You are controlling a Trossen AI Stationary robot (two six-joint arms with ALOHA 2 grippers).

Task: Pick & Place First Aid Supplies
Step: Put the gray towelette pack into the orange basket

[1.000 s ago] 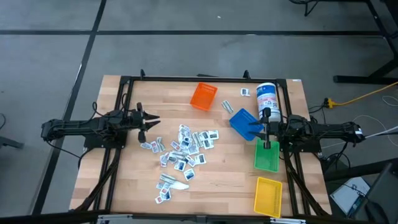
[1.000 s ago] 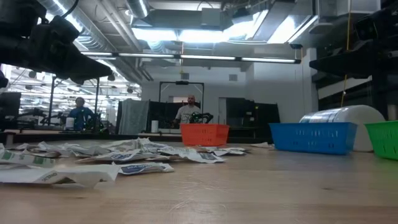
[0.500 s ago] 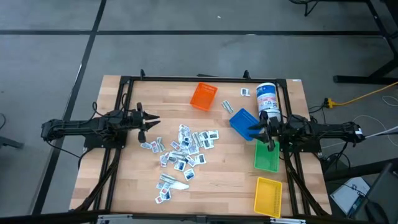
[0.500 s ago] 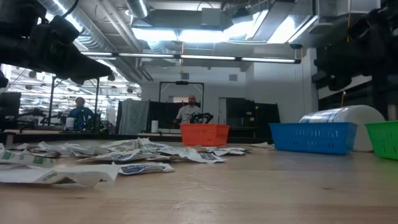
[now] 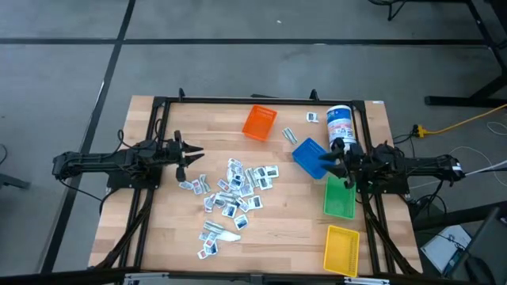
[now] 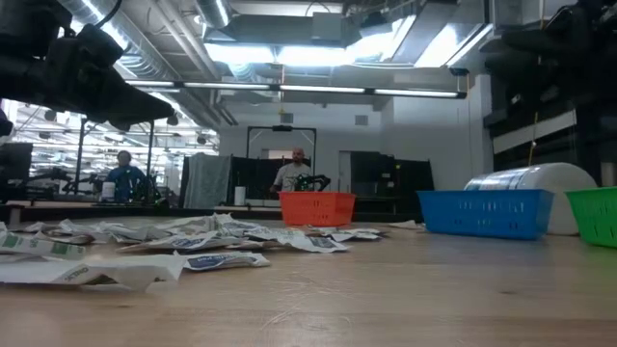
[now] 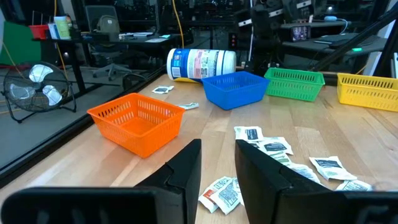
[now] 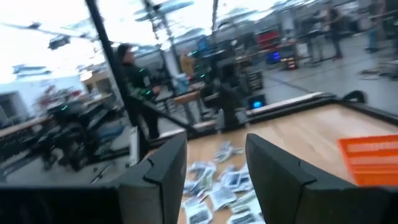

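- While I watch from my desk, my left gripper (image 5: 192, 156) hangs over the table's left side, just short of the packet heap; its fingers (image 7: 186, 167) stand apart with nothing between them.
- Next comes the pile of first aid supplies (image 5: 234, 190), loose across the middle of the wooden table (image 5: 285, 226), with a few strays toward the near edge and two more beside the canister.
- Past the heap, at the far side, I see the orange bin (image 5: 259, 122).
- Further right the blue bin (image 5: 310, 156) sits tilted, with the white canister (image 5: 340, 124) lying on its side behind it.
- My right gripper (image 5: 336, 165) hovers at the blue bin's edge, by the green bin (image 5: 339, 201); its fingers (image 8: 166, 165) are spread and empty.
- Nearest me on the right is the yellow bin (image 5: 341, 248).
- Beyond the table, a person (image 6: 293, 173) stands in the room.
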